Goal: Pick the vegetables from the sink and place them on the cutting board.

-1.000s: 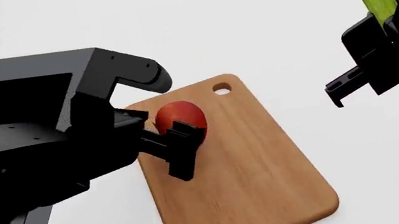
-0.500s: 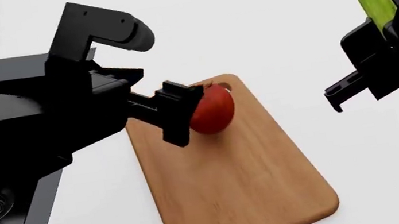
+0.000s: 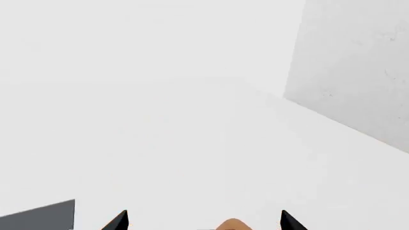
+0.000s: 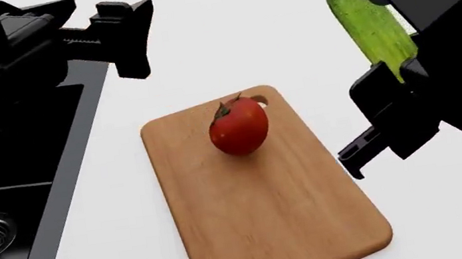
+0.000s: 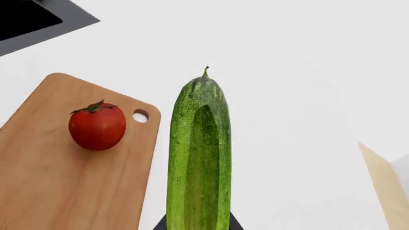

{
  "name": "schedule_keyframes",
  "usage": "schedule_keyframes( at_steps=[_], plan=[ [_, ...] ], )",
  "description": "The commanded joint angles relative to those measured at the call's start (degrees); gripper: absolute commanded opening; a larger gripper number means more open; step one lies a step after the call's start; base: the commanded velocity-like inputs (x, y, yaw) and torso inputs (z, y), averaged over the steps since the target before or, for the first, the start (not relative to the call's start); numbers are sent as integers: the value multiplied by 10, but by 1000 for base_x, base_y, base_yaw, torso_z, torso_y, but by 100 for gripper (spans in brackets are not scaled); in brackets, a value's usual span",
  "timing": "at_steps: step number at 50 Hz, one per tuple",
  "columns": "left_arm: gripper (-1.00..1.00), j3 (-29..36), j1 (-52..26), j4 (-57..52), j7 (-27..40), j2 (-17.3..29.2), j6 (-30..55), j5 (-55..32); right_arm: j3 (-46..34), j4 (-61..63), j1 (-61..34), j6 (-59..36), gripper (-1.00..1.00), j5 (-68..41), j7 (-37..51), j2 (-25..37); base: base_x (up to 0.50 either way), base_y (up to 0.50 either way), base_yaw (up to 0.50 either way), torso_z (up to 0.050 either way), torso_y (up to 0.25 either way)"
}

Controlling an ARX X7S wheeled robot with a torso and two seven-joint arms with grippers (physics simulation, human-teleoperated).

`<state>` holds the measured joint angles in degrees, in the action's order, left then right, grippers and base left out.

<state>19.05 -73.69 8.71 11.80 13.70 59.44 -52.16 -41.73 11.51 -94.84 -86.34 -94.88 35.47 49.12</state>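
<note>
Tomato (image 4: 238, 126) is set on the cutting board (image 4: 258, 199) near its hole; cucumber (image 4: 369, 21) is clamped lengthwise in the right gripper (image 4: 390, 78) above the worktop (image 4: 227, 29); left gripper (image 4: 125, 36) is raised over the sink (image 4: 7, 199), fingers apart, empty. Cucumber is judged stiff and bumpy, best gripped mid-length; its free length is shown by both the head view and the right wrist view.

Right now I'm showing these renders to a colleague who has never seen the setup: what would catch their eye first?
Probably the red tomato, sitting free on the wooden cutting board near its hole end. Next, the long green cucumber held in the right pincer, raised above the white counter beside the board. The left pincer hangs open and empty near the black sink.
</note>
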Motion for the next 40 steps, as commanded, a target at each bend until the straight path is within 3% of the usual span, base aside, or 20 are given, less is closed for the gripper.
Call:
schedule_keyframes(
  at_steps=[1, 12, 20, 30, 40],
  plan=[
    [100, -28, 6, 7, 30, 17, -34, 16, -47, 23, -58, -30, -100, -90, -14, -9, 0, 0, 0, 0, 0],
    [100, -45, 22, -9, 37, 27, -41, 5, -162, 28, -138, -27, -100, 15, -175, -69, 0, 0, 0, 0, 0],
    [100, -53, 33, -32, 39, 35, -35, -11, -305, -14, -211, 21, -100, 218, -432, -147, 0, 0, 0, 0, 0],
    [100, -57, 50, -41, 29, 50, -44, -14, -412, -28, -233, 62, -100, 293, -571, -198, 0, 0, 0, 0, 0],
    [100, -61, 66, -37, 17, 55, -60, -14, -460, -36, -250, 65, -100, 310, -634, -221, 0, 0, 0, 0, 0]
  ],
)
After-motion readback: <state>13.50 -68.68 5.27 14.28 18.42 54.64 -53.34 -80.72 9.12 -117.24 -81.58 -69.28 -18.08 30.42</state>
